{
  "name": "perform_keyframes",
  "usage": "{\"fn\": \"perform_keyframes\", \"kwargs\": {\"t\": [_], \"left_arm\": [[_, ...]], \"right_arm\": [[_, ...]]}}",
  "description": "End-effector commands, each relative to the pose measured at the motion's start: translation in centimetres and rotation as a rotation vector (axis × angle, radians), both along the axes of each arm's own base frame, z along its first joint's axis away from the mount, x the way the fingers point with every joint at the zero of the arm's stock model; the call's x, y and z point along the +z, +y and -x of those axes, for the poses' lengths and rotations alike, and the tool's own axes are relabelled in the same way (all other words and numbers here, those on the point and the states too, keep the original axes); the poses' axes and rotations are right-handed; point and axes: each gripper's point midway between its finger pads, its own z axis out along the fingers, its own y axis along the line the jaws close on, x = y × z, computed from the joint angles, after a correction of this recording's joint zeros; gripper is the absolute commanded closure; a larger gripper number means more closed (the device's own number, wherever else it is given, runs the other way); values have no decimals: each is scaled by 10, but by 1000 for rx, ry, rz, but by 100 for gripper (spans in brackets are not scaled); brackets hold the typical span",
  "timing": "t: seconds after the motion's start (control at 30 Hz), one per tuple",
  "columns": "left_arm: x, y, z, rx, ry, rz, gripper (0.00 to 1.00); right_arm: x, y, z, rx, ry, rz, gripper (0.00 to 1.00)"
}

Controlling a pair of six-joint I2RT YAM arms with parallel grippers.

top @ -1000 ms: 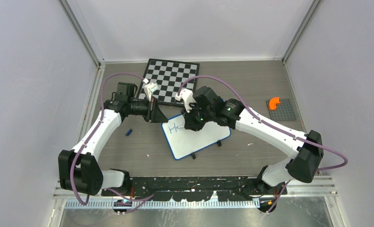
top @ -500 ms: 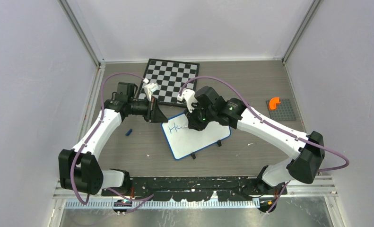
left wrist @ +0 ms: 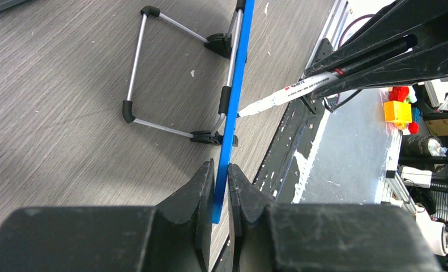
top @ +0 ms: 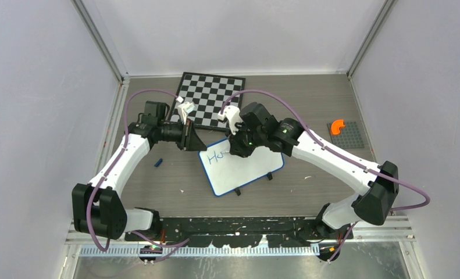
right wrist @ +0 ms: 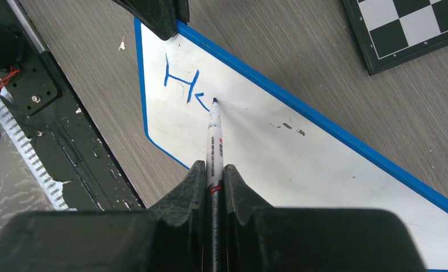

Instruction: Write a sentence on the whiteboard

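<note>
Whiteboard (right wrist: 323, 170), sentence (right wrist: 182, 85) reads "H" plus stroke, marker (right wrist: 214, 141) tip touching

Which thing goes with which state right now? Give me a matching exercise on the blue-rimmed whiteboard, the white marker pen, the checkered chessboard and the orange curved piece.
Things:
1. white rectangular whiteboard with blue rim
2. white marker pen with blue tip
3. black-and-white checkered chessboard
4. orange curved plastic piece

States:
A. resting on the grey square plate
B. edge pinched by the left gripper
C. clamped in the right gripper, tip on the board
D. lying flat beyond the whiteboard

Pairs: 1-B, 2-C, 3-D, 4-A
</note>
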Motion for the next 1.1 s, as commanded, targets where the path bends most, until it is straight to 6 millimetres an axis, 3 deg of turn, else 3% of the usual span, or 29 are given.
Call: {"fn": "perform_keyframes", "kwargs": {"t": [0.0,0.33,0.6,1.07], "left_arm": [[2,-3,4,-20,14,-3,85],[2,-2,4,-19,13,-7,85],[3,-2,5,-21,9,-7,85],[3,-2,6,-22,10,-12,85]], "right_arm": [[15,13,-7,4,-19,-50,100],[17,18,-2,25,-16,-53,100],[43,1,2,14,-52,-95,100],[21,0,-7,7,-53,-30,100]]}}
